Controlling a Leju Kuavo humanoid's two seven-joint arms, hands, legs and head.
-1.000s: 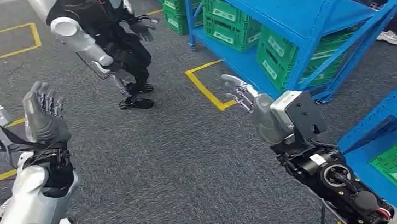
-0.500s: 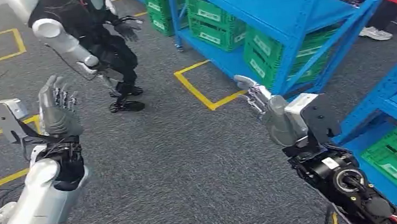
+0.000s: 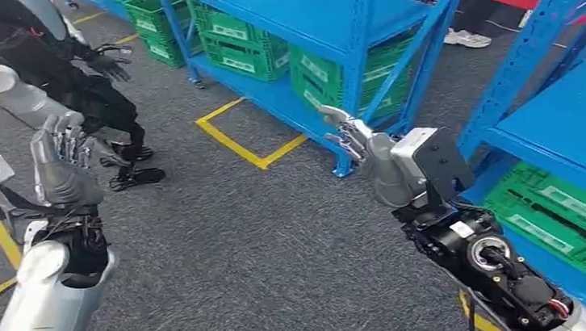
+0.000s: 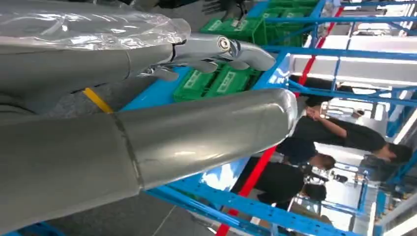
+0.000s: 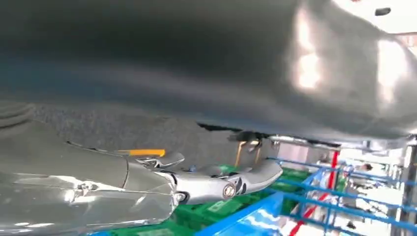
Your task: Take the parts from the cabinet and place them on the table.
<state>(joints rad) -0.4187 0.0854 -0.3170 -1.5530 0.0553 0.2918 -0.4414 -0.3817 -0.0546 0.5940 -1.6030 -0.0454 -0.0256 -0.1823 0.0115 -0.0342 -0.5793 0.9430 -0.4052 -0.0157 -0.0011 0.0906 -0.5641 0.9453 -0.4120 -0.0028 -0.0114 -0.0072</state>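
Both hands are raised and hold nothing: your left hand (image 3: 62,159) at frame left, fingers upright and spread; your right hand (image 3: 366,154) at centre, fingers extended toward the blue shelving (image 3: 324,12). Likely carried free for transit. Parts presumably sit in the green crates (image 3: 238,45), upper centre.

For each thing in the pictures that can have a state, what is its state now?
left robot hand: raised, fingers apart, holds nothing
right robot hand: stretched forward, fingers apart, holds nothing
green crates: resting on the low shelf of the blue rack
green crate: resting on the near rack's low shelf
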